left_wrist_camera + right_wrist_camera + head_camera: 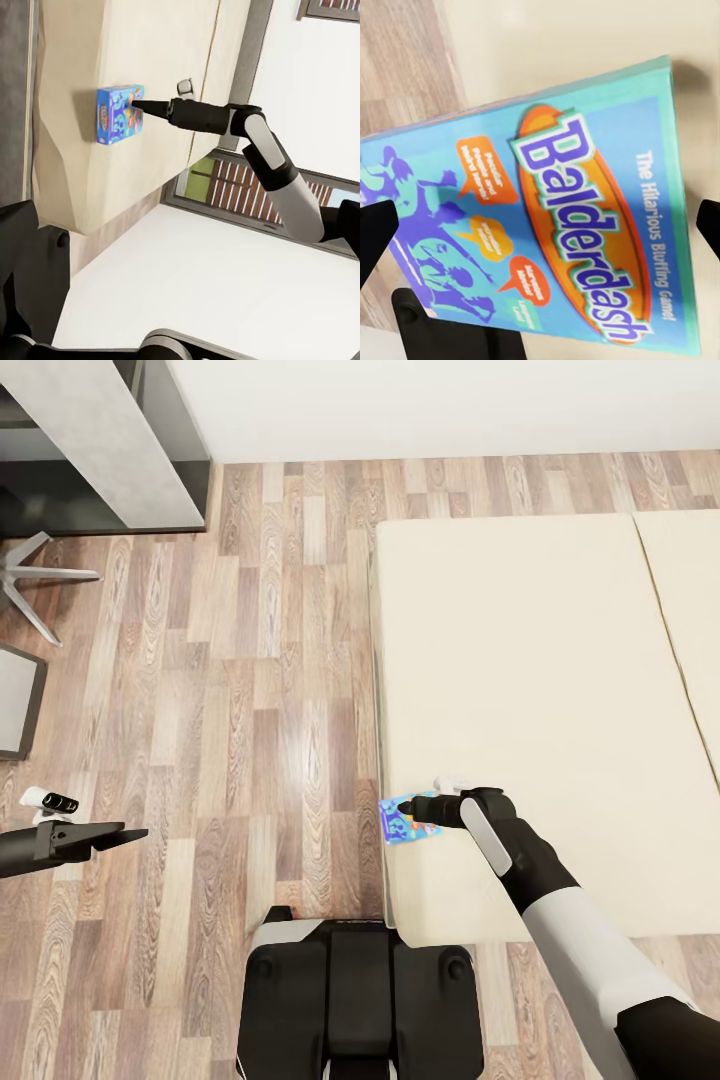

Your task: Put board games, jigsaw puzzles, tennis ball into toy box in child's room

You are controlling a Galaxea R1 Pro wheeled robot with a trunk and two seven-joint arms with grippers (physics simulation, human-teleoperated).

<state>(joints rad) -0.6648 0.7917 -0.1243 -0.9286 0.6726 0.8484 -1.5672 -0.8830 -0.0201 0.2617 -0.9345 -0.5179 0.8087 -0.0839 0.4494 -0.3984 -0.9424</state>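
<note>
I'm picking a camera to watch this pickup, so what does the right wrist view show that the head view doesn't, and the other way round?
Right wrist view: the printed lid, reading Balderdash, The Hilarious Bluffing Game. Head view: the left tool out over the wood floor, the robot's base, and a chair leg. Both show the board game at the bed edge by the right tool.

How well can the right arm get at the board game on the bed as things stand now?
Probably yes. The right pincer is already at the board game, which lies at the bed's near corner. In the right wrist view its fingertips stand either side of the box, open.
</note>
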